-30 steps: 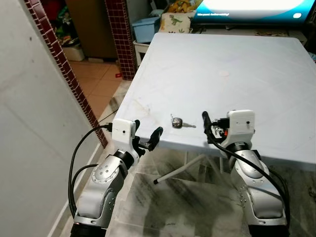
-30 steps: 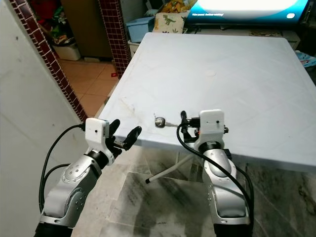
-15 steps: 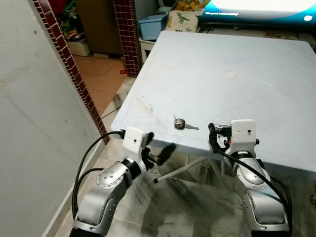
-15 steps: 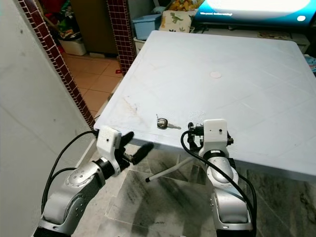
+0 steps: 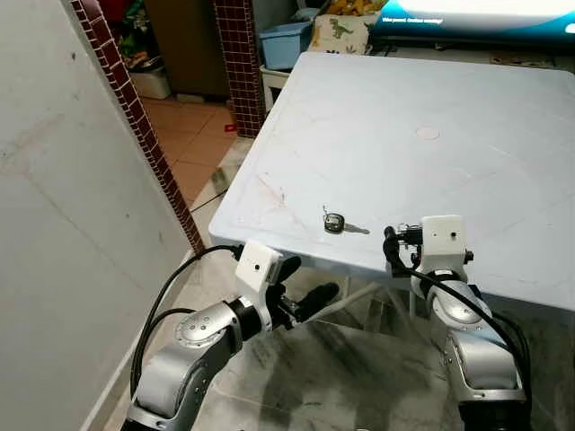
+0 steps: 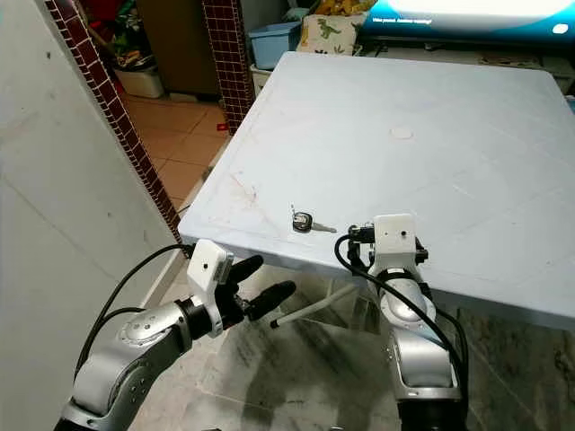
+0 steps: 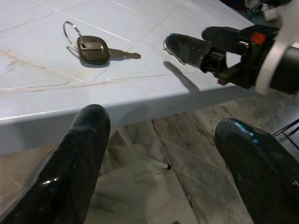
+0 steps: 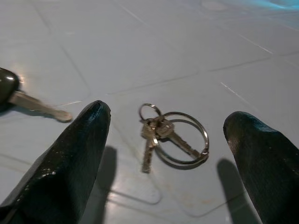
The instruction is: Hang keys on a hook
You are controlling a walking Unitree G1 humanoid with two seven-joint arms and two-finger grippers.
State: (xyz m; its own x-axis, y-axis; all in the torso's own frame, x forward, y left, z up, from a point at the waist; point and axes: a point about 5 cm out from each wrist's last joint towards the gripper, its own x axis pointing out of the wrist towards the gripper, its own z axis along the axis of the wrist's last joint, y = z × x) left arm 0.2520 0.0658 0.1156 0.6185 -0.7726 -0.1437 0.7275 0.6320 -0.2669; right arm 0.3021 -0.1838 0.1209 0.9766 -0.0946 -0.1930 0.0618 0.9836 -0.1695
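- The left gripper [image 5: 301, 289], in the lower left of the head views, is held in front of the near edge of the white table [image 5: 467, 99], a little higher than its top; its black fingers are spread apart and hold nothing.
- Left of centre on the table lies a black-headed key [image 5: 334, 222] on its own ring, near the front edge and touched by neither gripper.
- Just right of it, the right gripper [image 8: 168, 140] is at the table's near edge, fingers wide apart and empty, bracketing a small bunch of keys [image 8: 163, 133] on rings that lies flat on the surface between them.
- My reading: the task is barely begun. No keys are picked up yet, so the grasp, the carry and the hanging are all left.
- No hook can be made out, so where the keys must go is unknown.
- In the head views the bunch of keys is hidden behind the right wrist.
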